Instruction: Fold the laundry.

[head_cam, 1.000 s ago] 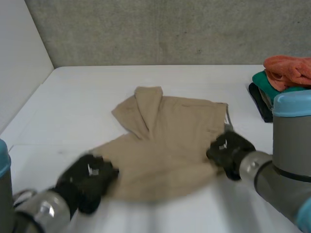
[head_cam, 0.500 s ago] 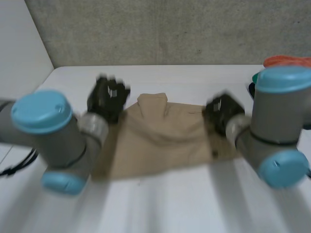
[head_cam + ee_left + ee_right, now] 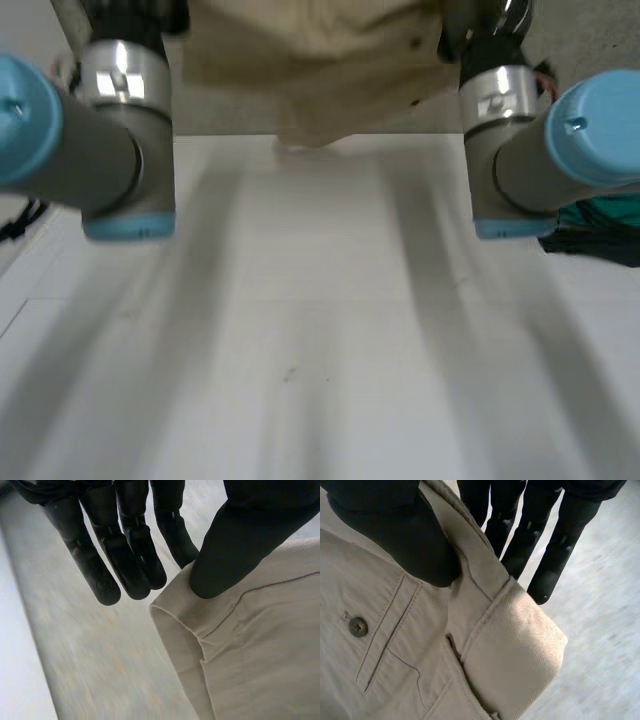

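The left robot hand [image 3: 240, 530] at eleven o'clock and the right robot hand [image 3: 395, 530] at one each pinch a corner of the beige garment [image 3: 310, 60] between thumb and fingers. It hangs at twelve above the table [image 3: 320, 350], likely to straighten it. Its sturdy twill has stitched seams and a button [image 3: 358, 626].
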Tool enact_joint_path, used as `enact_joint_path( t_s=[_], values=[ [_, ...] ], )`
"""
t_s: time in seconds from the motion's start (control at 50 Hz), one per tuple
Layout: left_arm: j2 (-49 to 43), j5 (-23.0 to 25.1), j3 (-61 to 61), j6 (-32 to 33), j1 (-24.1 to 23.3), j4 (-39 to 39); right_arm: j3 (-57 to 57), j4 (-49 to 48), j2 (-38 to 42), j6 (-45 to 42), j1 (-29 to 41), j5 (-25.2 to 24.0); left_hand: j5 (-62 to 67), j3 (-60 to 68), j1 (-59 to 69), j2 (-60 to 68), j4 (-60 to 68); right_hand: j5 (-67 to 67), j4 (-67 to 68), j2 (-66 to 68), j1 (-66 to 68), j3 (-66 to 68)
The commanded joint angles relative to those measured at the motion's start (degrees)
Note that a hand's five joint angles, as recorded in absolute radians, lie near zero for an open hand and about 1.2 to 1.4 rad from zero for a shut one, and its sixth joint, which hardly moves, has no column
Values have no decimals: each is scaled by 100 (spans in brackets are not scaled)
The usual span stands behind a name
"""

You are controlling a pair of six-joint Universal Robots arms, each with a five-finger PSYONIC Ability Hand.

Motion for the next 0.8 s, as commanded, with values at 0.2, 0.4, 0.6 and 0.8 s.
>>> enact_joint_path(
  t_s=[0.2,0.4,0.6,0.8],
  values=[
    [271,90,-2962,256,-229,-1956,1505,3026,464,-649,-26,-525,1424,1167,1359,1136,1116,1184,1135,1234,1706,1178],
    [1589,379,-3691,1134,-553,-4317,2436,5047,-774,-1116,-79,-525,1424,1167,1359,1136,1116,1184,1135,1234,1706,1178],
    [2328,1391,-4000,1883,-976,-6282,3447,6631,-1619,-2056,-105,-534,1424,1167,1359,1136,1116,1184,1135,1234,1706,1178],
    [2224,1356,-3815,1821,-537,-4148,3896,5708,-1557,-2065,-44,-543,-4459,-4716,-4523,-4747,-4766,1184,1135,1234,1706,1178]
  ],
)
